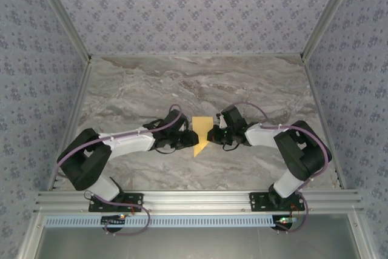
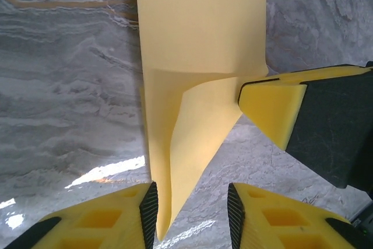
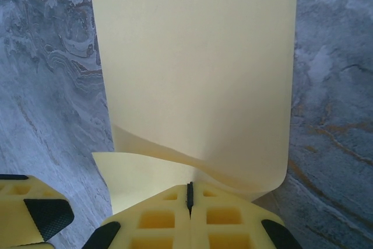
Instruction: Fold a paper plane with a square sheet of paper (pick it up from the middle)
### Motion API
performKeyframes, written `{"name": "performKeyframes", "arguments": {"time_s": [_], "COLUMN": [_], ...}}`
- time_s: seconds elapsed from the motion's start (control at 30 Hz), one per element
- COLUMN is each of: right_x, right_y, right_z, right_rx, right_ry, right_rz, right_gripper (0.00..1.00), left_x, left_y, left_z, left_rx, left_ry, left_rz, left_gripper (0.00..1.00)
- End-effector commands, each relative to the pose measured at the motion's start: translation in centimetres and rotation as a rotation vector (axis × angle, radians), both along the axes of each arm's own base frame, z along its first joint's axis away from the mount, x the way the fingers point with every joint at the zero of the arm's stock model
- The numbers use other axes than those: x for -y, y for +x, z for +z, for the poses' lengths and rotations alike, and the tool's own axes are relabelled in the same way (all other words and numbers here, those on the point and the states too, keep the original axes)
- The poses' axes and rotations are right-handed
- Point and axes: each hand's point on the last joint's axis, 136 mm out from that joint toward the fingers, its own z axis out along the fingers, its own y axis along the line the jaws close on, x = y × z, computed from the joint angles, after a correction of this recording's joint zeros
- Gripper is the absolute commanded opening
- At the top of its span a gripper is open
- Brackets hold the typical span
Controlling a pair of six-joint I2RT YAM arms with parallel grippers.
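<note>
Could let the folded sheet (image 1: 201,128) spring open near the tabletop's (image 1: 151,83) middle: left gripper (image 2: 190,211) spread, right gripper (image 3: 189,193) alone pinching it.

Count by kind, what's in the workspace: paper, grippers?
yellow paper sheet: 1
grippers: 2, the left gripper and the right gripper
Total: 3
</note>
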Motion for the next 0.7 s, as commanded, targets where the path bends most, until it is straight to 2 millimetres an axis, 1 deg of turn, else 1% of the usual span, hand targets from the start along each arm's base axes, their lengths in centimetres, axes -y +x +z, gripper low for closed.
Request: {"name": "performKeyframes", "arguments": {"time_s": [0.0,0.17,0.37,0.57,0.67], "right_x": [-0.7,-0.7,-0.6,-0.6,-0.6], "right_y": [0.2,0.2,0.1,0.1,0.1], "right_z": [0.4,0.9,1.5,1.6,1.6], "right_rx": [0.007,0.016,0.026,0.026,0.025], "right_ry": [0.011,0.016,0.020,0.023,0.024], "right_rz": [0.023,0.023,0.024,0.024,0.024], "right_gripper": [0.02,0.01,0.02,0.02,0.02], "left_x": [1.0,1.5,2.0,1.7,1.3], "left_y": [1.6,2.7,3.1,3.3,3.5], "left_z": [0.8,0.3,-0.4,-1.3,-1.5], "left_rx": [0.035,0.038,0.023,0.011,0.014], "left_ry": [-0.041,-0.035,-0.032,-0.004,0.017], "left_rz": [-0.036,-0.057,-0.084,-0.086,-0.079], "left_gripper": [0.40,0.39,0.31,0.22,0.20]}}
